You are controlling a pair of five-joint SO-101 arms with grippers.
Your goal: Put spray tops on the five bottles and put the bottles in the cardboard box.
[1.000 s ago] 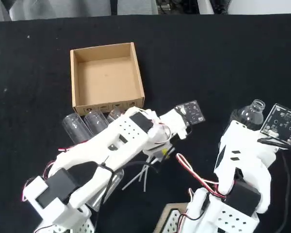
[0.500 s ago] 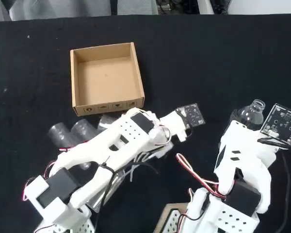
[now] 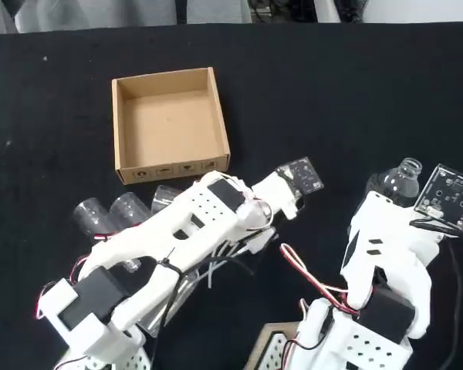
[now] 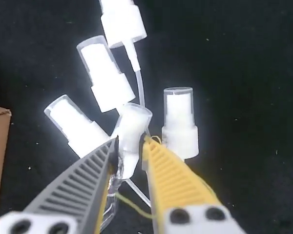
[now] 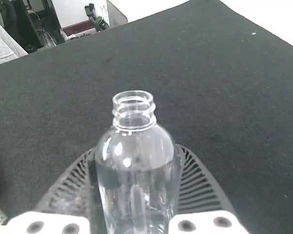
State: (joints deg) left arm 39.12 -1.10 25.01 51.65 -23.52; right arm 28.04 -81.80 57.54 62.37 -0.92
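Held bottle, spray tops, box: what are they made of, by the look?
The bottle: probably clear glossy plastic. The wall is see-through with sharp highlights and a moulded thread, though glass isn't ruled out. The spray tops: white plastic under translucent overcaps, with thin dip tubes. The cardboard box: matte brown cardboard, plain unprinted floor.

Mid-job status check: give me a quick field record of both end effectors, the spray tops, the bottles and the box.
left end effector: shut on a spray top
right end effector: shut on an upright bottle, neck open
loose spray tops: four, lying around the held one
cardboard box: no bottle inside
lying bottles: four, three of them close to the box
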